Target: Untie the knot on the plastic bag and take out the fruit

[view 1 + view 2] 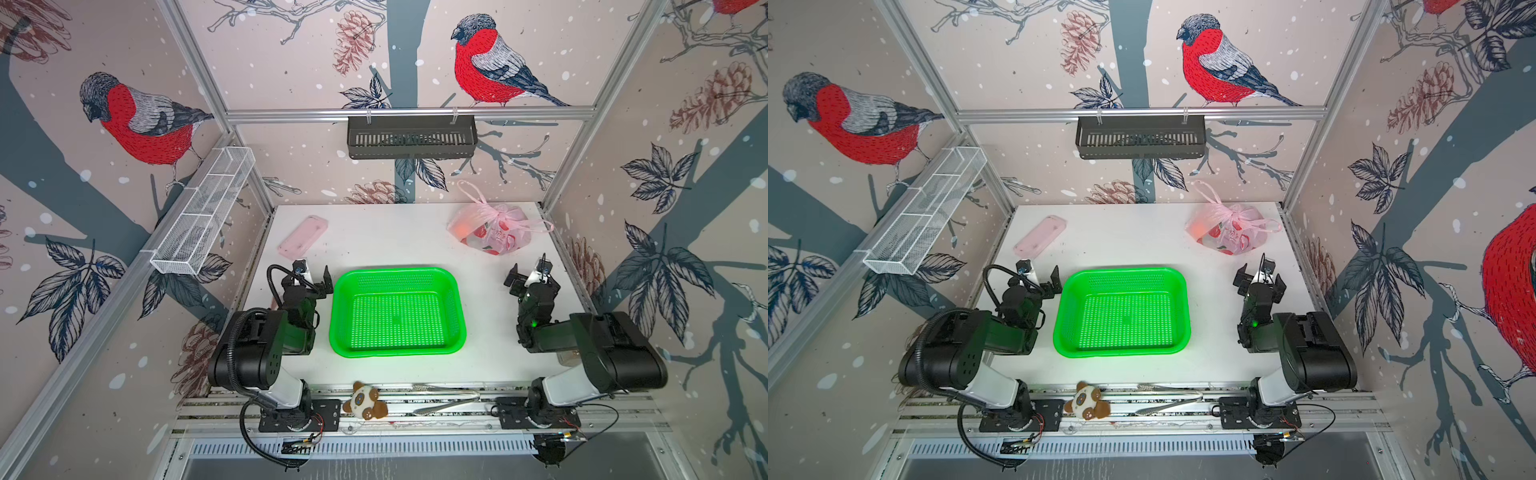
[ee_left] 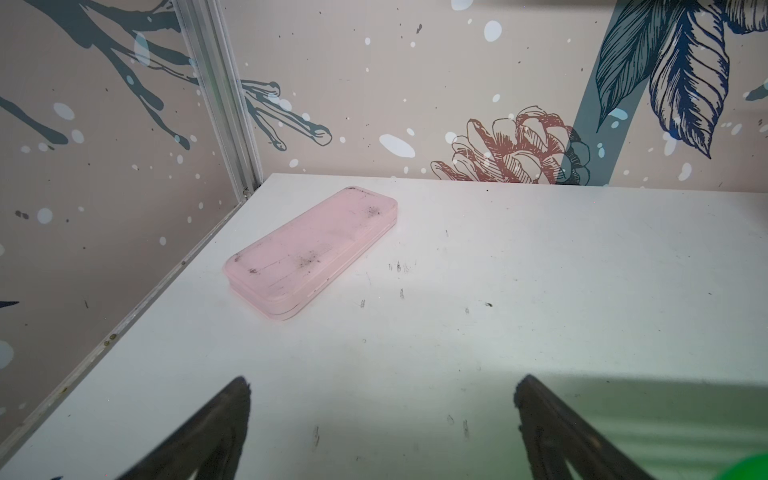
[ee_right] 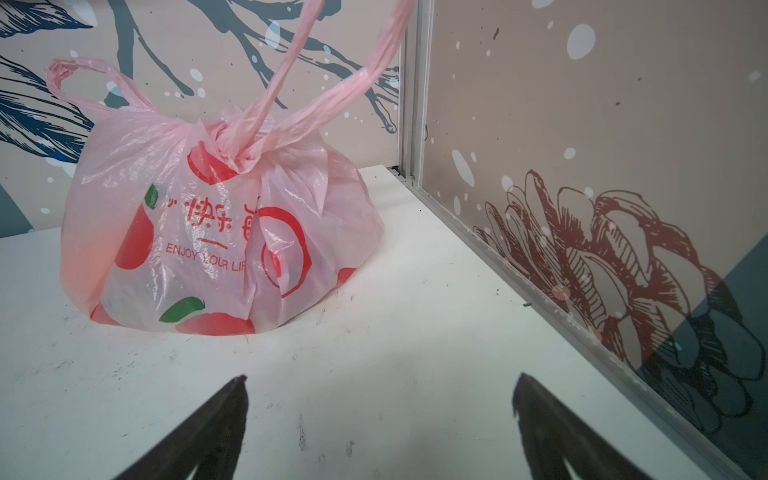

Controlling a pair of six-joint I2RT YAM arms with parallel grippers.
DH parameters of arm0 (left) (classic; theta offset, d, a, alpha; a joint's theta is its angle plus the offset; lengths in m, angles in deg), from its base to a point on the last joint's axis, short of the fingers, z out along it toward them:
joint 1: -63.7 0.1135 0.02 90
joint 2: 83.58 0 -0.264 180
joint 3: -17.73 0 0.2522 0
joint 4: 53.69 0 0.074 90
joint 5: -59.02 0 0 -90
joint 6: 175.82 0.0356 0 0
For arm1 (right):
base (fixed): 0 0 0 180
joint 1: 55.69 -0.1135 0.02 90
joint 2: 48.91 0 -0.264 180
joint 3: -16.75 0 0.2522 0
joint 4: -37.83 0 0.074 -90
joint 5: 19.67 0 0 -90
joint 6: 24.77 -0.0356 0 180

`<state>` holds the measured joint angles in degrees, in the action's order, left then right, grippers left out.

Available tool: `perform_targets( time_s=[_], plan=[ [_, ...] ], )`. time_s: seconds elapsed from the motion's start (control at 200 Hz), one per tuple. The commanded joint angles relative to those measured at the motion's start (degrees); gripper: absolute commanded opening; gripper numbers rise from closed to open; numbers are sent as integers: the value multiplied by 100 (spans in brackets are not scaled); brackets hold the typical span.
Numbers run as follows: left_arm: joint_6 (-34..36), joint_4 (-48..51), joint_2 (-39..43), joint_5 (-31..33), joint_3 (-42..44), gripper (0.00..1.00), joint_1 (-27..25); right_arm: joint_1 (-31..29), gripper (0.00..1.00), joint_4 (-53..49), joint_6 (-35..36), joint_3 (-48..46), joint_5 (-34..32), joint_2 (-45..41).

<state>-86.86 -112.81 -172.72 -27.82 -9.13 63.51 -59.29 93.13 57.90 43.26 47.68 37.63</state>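
Observation:
The plastic bag [image 1: 494, 232] [image 1: 1231, 235] [image 3: 216, 232], thin pale pink with red fruit prints, sits at the table's far right corner. Its knot [image 3: 239, 149] [image 1: 494, 212] is bunched on top, with the two handle loops sticking out from it. The fruit is inside the bag; only an orange glow [image 1: 461, 228] [image 1: 1198, 227] shows through the film. My right gripper [image 1: 528, 270] [image 1: 1255, 271] [image 3: 380, 384] hangs open and empty a short way in front of the bag. My left gripper [image 1: 314, 274] [image 1: 1040, 274] [image 2: 382, 386] is open and empty over bare table, left of the basket.
A green mesh basket [image 1: 395, 272] lies mid-table between the arms. A flat pink case [image 1: 303, 235] [image 2: 311, 249] rests far left. A plush toy [image 1: 365, 401] and metal tongs [image 1: 449, 399] lie on the front rail. Wall panels close in the back and sides.

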Motion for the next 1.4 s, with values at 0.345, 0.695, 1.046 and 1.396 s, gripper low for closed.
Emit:
perform_targets(
  time_s=[0.345,0.695,1.046,1.396],
  plan=[
    [104,-224,11,-21,-8,99,-8,-5,100,169,21,-27,-10,-41],
    [104,-212,9,-24,-10,99,-7,-10,100,174,21,-27,-5,-43],
    [126,-221,26,-143,-6,99,2,-10,100,178,24,-32,-7,-41],
    [181,1637,1209,-372,-509,99,2,-102,100,-376,262,110,-78,-561]
  ],
)
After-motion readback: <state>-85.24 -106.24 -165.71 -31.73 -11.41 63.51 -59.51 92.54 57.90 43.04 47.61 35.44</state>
